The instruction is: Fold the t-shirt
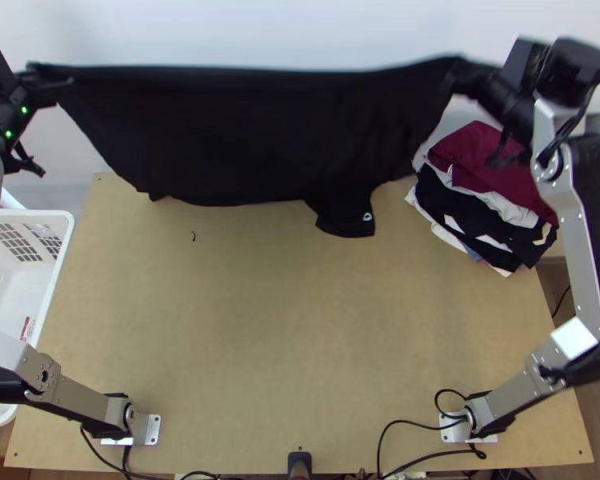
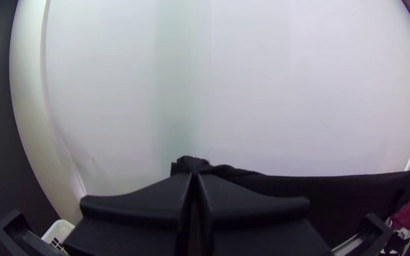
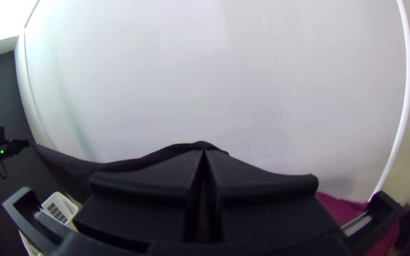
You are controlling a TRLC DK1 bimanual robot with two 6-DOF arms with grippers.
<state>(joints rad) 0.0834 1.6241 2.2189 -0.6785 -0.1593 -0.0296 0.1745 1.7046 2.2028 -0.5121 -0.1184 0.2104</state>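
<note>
The black cotton-like t-shirt [image 1: 252, 136] hangs stretched between the two arms over the far side of the light wooden table [image 1: 260, 320], its upper edge drawn nearly straight. The left black wide-fingered claw [image 2: 194, 176] is clenched on one upper corner, and the right black wide-fingered claw [image 3: 204, 155] is clenched on the other. Toward the near side, the lower edge hangs unevenly, with a short flap [image 1: 346, 218] dropping below the rest and bearing a small white mark.

What looks done is the pick-up and the spreading: the shirt has two held corners and a taut span between them. Whether the cloth is doubled anywhere I cannot tell, so I would count no fold as finished. Left to do, in my judgement, are laying it flat on the table, smoothing that flap, and making the folds. The stack of maroon, black and white garments [image 1: 492, 192] at the table's far right may be where the finished shirt belongs; this one is apart from it, so the task seems in its early part.
</note>
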